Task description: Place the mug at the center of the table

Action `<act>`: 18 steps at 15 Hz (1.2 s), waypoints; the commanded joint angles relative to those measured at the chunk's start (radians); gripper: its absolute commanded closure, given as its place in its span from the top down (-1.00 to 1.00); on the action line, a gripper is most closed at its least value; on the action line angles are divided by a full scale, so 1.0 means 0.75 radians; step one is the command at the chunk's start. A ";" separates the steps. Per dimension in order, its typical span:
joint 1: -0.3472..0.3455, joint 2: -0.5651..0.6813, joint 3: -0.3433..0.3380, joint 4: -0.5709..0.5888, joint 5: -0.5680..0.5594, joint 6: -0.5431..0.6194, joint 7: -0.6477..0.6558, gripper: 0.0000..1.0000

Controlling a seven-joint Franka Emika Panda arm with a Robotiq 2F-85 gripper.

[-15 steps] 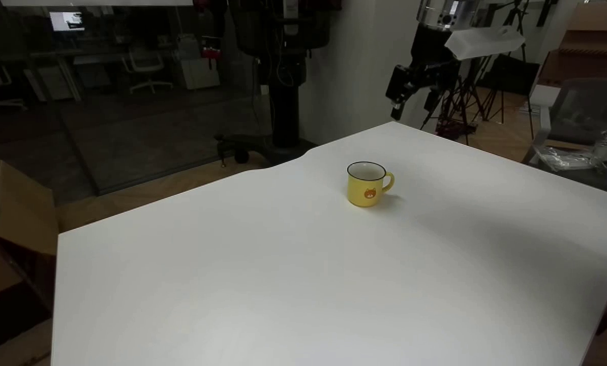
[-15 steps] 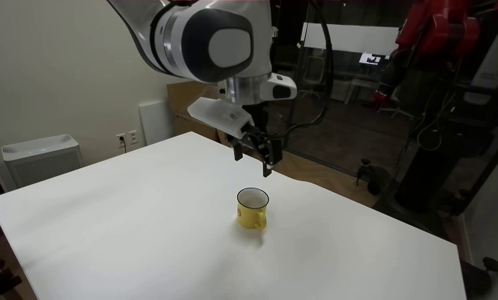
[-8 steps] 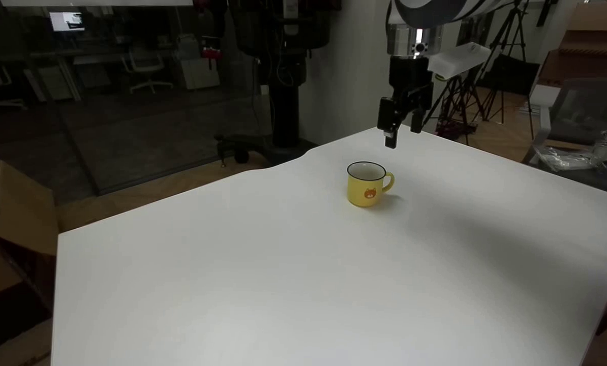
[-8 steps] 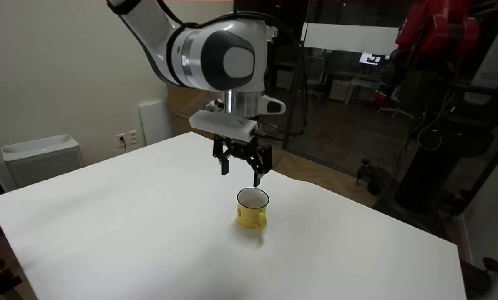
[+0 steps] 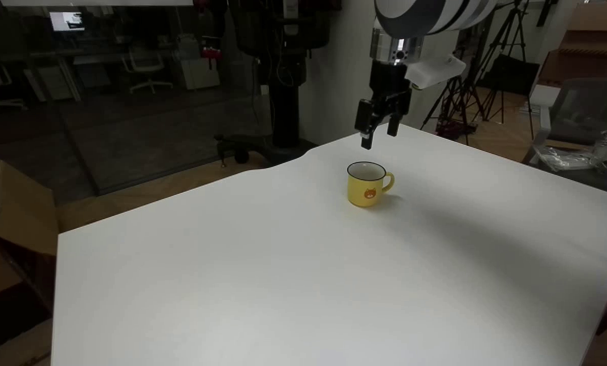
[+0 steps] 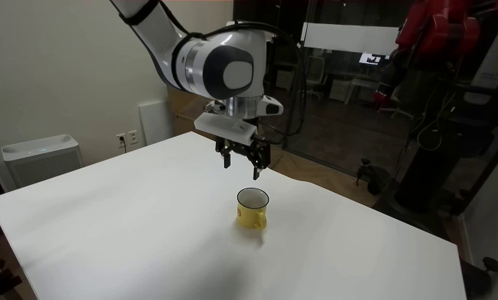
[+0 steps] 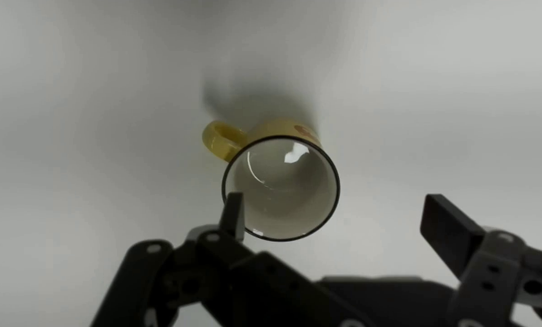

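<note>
The small yellow mug (image 5: 365, 189) stands upright on the white table (image 5: 222, 274), toward its far part in that exterior view. It has a dark rim, a light inside and a bear print. In an exterior view the mug (image 6: 251, 213) has its handle facing the camera. My gripper (image 5: 380, 138) is open and empty, pointing down above the mug and not touching it; it also shows in an exterior view (image 6: 241, 171). In the wrist view one finger overlaps the mug (image 7: 284, 190) at its rim, and the other finger is well to the right. The handle points up-left there.
A cardboard box (image 5: 24, 208) stands on the floor beside the table. A black wheeled stand (image 5: 285, 112) is behind the table edge. A grey chair (image 5: 588, 117) stands near the table. A white appliance (image 6: 42, 160) is by the wall.
My gripper has come from a tilted pose to pointing down. It has moved left and lower in an exterior view, nearer above the mug, and stays open. The mug has not moved.
</note>
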 commanded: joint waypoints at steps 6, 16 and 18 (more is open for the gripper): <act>-0.081 0.308 0.076 0.401 0.129 -0.302 -0.092 1.00; -0.065 0.437 0.046 0.523 0.061 -0.377 -0.063 1.00; -0.043 0.471 0.039 0.547 0.042 -0.359 -0.047 1.00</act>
